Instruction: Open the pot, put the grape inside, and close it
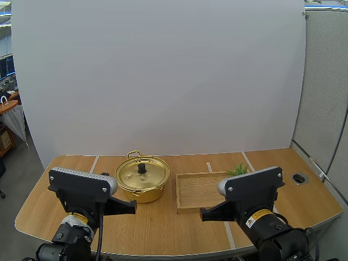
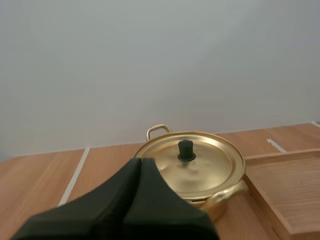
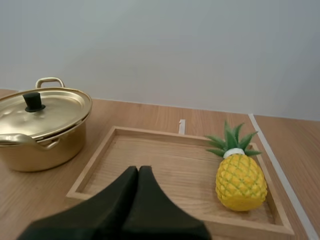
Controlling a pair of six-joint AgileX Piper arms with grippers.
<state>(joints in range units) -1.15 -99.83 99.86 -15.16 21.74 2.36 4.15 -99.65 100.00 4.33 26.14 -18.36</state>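
Observation:
A golden pot (image 1: 142,180) stands on the table left of centre, its lid on and the black knob (image 1: 142,168) upright. To its right lies a wooden tray (image 1: 197,191). A yellow toy pineapple (image 3: 240,181) with green leaves lies at the tray's right end; I see no grapes. My left gripper (image 1: 130,206) hovers just in front of the pot, shut on nothing; in the left wrist view the gripper (image 2: 139,164) points at the pot (image 2: 200,170). My right gripper (image 1: 206,213) hangs at the tray's near edge, shut and empty; the gripper (image 3: 138,172) points over the tray (image 3: 100,156).
The wooden table (image 1: 65,196) has bare room left of the pot and along its front edge. White tape lines (image 1: 93,164) cross its surface. A round cable hole (image 1: 299,178) sits at the far right. A white backdrop stands behind the table.

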